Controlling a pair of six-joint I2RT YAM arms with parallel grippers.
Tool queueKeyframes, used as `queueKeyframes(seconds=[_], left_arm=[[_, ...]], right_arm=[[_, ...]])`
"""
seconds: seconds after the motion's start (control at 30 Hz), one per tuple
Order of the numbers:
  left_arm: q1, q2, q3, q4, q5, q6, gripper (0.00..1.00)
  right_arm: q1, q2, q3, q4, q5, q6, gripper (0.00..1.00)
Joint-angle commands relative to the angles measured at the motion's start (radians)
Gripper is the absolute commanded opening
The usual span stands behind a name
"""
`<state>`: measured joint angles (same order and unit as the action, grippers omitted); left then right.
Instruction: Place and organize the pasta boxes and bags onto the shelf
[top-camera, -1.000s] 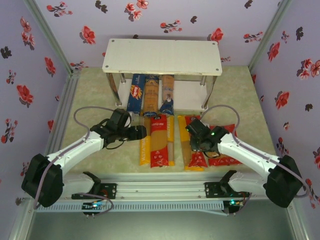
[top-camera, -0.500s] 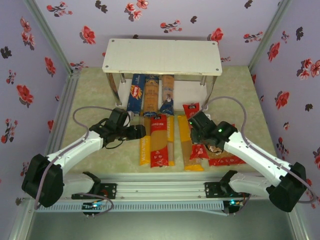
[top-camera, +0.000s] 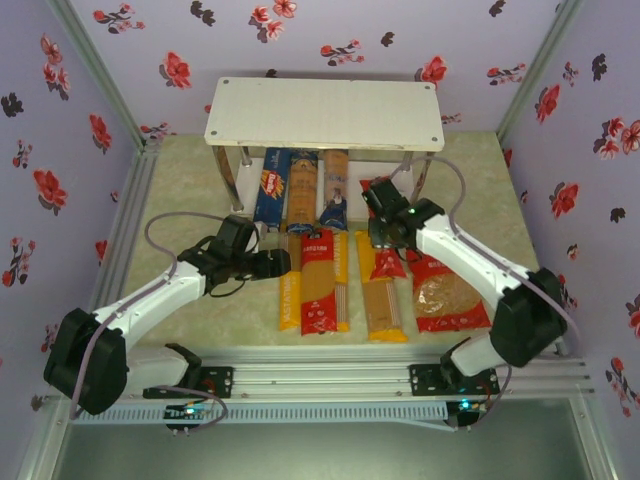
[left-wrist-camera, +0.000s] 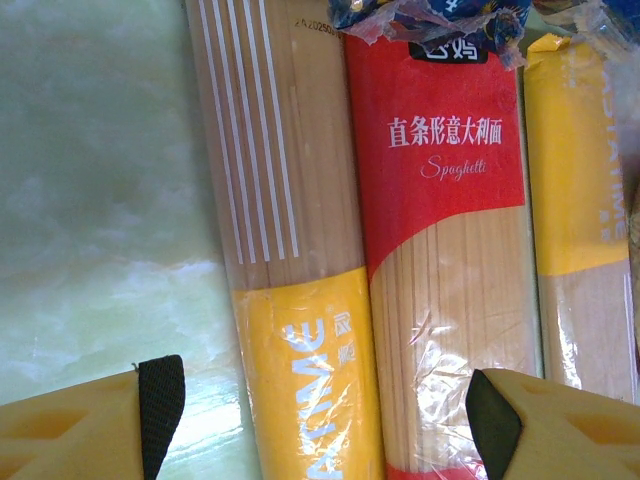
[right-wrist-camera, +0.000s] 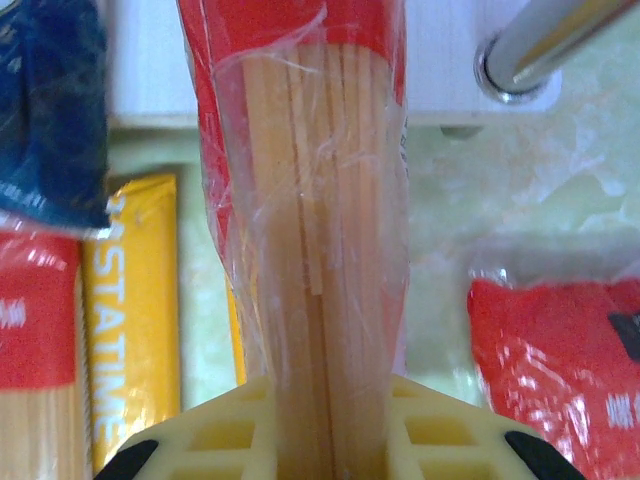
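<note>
The shelf (top-camera: 323, 113) stands at the back of the table. Three long pasta boxes (top-camera: 300, 190) lie side by side on its lower board, their near ends sticking out. My right gripper (top-camera: 383, 225) is shut on a long red spaghetti bag (right-wrist-camera: 300, 200), whose far end reaches over the lower board's edge (right-wrist-camera: 450, 60), beside a metal leg (right-wrist-camera: 550, 40). My left gripper (left-wrist-camera: 325, 410) hangs open over a yellow bag (left-wrist-camera: 300, 300) and a red bag (left-wrist-camera: 450, 250) that lie flat side by side, touching neither.
A yellow-orange bag (top-camera: 380, 300) and a wide red bag of short pasta (top-camera: 445, 295) lie on the table at the front right. Flowered walls close in the sides and back. A metal rail runs along the near edge (top-camera: 320, 380).
The right arm has swung from the front right toward the shelf, carrying the red bag along with it. The left arm has stayed where it was.
</note>
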<state>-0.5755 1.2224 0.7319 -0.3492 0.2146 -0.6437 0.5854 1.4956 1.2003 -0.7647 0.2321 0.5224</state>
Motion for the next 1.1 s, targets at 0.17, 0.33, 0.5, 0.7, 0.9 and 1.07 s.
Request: queueKeyframes(seconds=[0.17, 0.33, 0.5, 0.7, 0.9, 1.07], left_arm=[[0.017, -0.032, 0.006, -0.017, 0.017, 0.024, 0.78], [0.023, -0.04, -0.001, -0.022, 0.017, 0.02, 0.78], [0.026, -0.04, -0.005, -0.026, 0.017, 0.016, 0.78], [0.028, -0.035, -0.002, -0.028, 0.017, 0.013, 0.78], [0.028, -0.036, 0.0, -0.044, 0.016, 0.012, 0.78], [0.028, -0.044, -0.005, -0.048, 0.009, 0.009, 0.78]], right_arm=[[-0.083, 0.145, 0.189, 0.155, 0.043, -0.102, 0.0], [-0.129, 0.215, 0.24, 0.158, 0.065, -0.156, 0.0], [-0.159, 0.251, 0.263, 0.185, 0.096, -0.205, 0.0], [-0.182, 0.302, 0.293, 0.215, 0.128, -0.237, 0.0], [-0.183, 0.333, 0.299, 0.26, 0.157, -0.239, 0.0], [-0.181, 0.316, 0.272, 0.316, 0.175, -0.248, 0.0]])
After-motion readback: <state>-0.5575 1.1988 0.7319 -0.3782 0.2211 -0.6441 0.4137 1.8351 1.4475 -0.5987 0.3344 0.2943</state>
